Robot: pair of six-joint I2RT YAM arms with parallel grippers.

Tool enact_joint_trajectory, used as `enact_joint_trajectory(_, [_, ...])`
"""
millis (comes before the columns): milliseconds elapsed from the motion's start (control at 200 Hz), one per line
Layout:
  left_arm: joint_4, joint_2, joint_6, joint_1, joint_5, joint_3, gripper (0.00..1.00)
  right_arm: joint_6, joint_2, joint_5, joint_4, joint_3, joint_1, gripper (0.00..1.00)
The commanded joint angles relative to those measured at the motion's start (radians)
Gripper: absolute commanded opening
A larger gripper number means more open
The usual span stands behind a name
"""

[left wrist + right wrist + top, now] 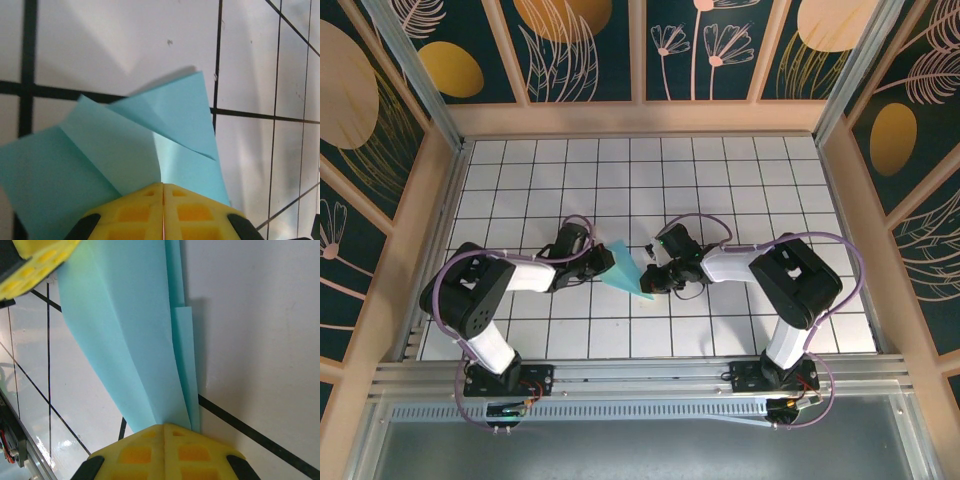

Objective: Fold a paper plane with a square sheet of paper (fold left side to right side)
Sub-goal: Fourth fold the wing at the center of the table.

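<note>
Right, both arms are in at the middle of the tiled table [740, 190], and between them sits the paper plane [623, 268], a turquoise wedge with its broad end to the left and its point aimed down toward the right. The left gripper [597, 266] is at the broad end. From its wrist camera the left gripper [163, 185] has its yellow jaws pressed flat together, and the paper plane [125, 150] fans out from between them in layered flaps, one folded corner lifting and throwing a shadow on the tiles. Over at the point, the right gripper [649, 281] is clamped too. Its own view shows the right gripper [162, 426] closed tight on the narrow creased end of the paper plane [132, 340], which runs away toward the left gripper's yellow fingers [40, 260] in the top corner
</note>
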Motion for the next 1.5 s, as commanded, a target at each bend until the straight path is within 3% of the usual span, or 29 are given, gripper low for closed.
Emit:
enact_joint_trajectory(0, [-0.059, 0.018, 0.067, 0.055, -0.081, 0.013, 0.08, -0.021, 0.082, 0.139, -0.175, -0.059, 0.009, 0.0])
enact_joint_trajectory(465, [-0.1, 0.057, 0.141, 0.175, -0.067, 0.061, 0.09, -0.022, 0.085, 0.131, -0.17, -0.059, 0.008, 0.0])
enact_joint_trajectory(786, [-0.145, -0.086, 0.189, 0.209, -0.04, 0.071, 0.09, -0.018, 0.081, 0.136, -0.169, -0.055, 0.009, 0.0])
enact_joint_trajectory(911, [-0.107, -0.162, 0.184, 0.184, 0.016, 0.021, 0.08, -0.014, 0.074, 0.141, -0.166, -0.058, 0.009, 0.0])
enact_joint_trajectory(1071, [-0.039, -0.194, 0.152, 0.076, 0.078, -0.019, 0.08, -0.006, 0.07, 0.149, -0.165, -0.061, 0.009, 0.0])
enact_joint_trajectory(1211, [0.041, -0.141, 0.115, 0.013, 0.112, -0.013, 0.08, -0.004, 0.068, 0.155, -0.167, -0.063, 0.009, 0.0])
enact_joint_trajectory(1491, [0.104, 0.02, 0.1, -0.005, 0.09, 0.019, 0.07, 0.0, 0.066, 0.159, -0.172, -0.053, 0.009, 0.0])
